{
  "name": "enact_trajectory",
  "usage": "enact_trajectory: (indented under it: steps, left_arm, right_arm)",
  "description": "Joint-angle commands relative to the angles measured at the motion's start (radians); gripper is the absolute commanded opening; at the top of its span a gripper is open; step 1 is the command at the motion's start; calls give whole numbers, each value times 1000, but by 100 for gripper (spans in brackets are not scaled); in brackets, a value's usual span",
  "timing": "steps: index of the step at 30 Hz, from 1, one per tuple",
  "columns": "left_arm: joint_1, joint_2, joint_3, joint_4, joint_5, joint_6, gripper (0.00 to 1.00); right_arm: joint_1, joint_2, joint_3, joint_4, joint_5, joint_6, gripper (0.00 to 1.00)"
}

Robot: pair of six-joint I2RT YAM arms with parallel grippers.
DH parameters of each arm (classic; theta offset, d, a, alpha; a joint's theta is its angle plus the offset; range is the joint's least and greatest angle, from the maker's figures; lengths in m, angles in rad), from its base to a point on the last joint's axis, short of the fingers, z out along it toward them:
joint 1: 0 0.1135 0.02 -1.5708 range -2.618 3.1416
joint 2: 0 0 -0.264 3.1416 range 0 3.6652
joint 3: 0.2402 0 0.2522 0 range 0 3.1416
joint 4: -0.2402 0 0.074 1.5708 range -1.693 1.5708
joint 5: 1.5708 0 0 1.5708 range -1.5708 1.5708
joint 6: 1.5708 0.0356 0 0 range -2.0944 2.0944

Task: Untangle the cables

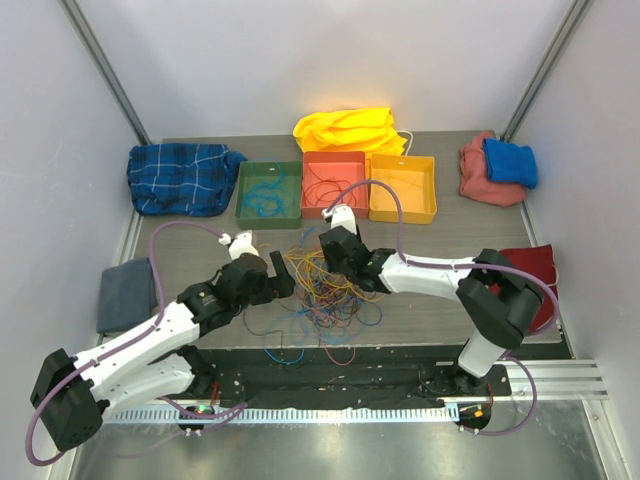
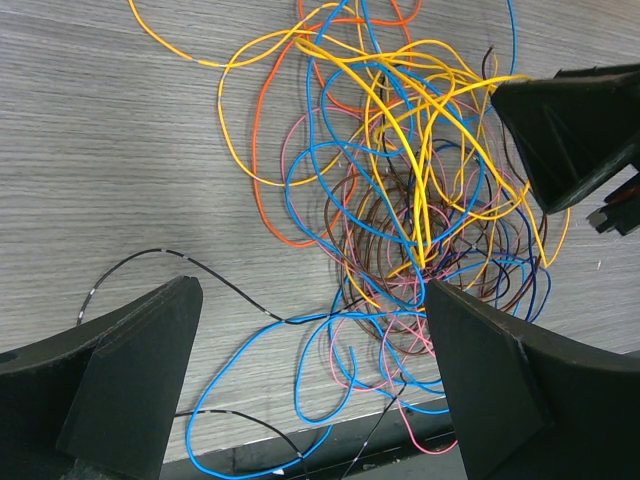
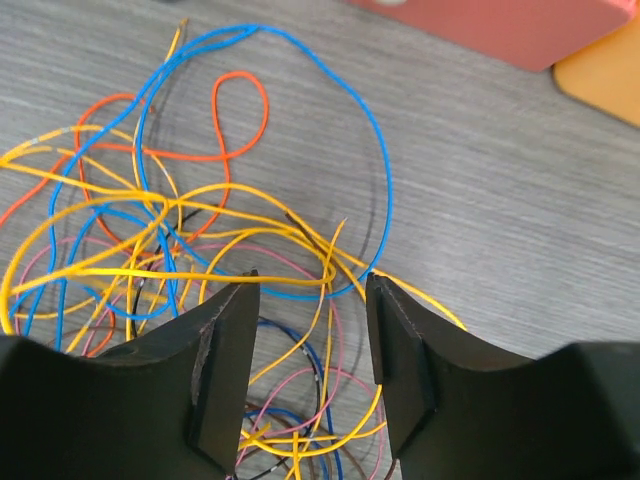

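The cables (image 1: 322,288) lie in one tangled heap of thin yellow, blue, orange, pink and brown wires on the wooden table, between my two grippers. My left gripper (image 1: 284,281) is at the heap's left side. In the left wrist view it (image 2: 310,300) is wide open over blue, pink and black strands (image 2: 340,330) near the table's front edge. My right gripper (image 1: 330,243) is over the heap's far side. In the right wrist view it (image 3: 312,285) is open, with yellow strands (image 3: 300,290) crossing below its tips. Neither holds a wire.
A green bin (image 1: 243,195), a red bin (image 1: 333,158) and a yellow bin (image 1: 432,187) stand in a row behind the heap; the first two hold wires. Cloths lie around: plaid blue (image 1: 180,178), yellow (image 1: 345,128), red and blue (image 1: 495,170), dark red (image 1: 535,265), grey (image 1: 125,295).
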Motion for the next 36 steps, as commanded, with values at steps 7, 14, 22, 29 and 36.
enact_trajectory:
  steps: [7, 14, 22, 29, 36]
  left_arm:
    - [-1, -10, 22, 24, 3, 1, 100]
    - [-1, -12, 20, 21, 2, -1, 100]
    - [-1, -15, 19, 29, 2, -4, 100]
    - [-1, -10, 30, 43, 2, 2, 100]
    - [-1, -10, 51, 56, -11, 19, 100]
  right_arm:
    - [1, 80, 128, 40, 85, -56, 47]
    - [-7, 77, 148, 57, 102, -65, 19]
    - [-5, -179, 206, 17, 159, -117, 1]
    - [-5, -353, 411, -133, 201, -218, 1]
    - [-5, -400, 687, -231, 215, -298, 1]
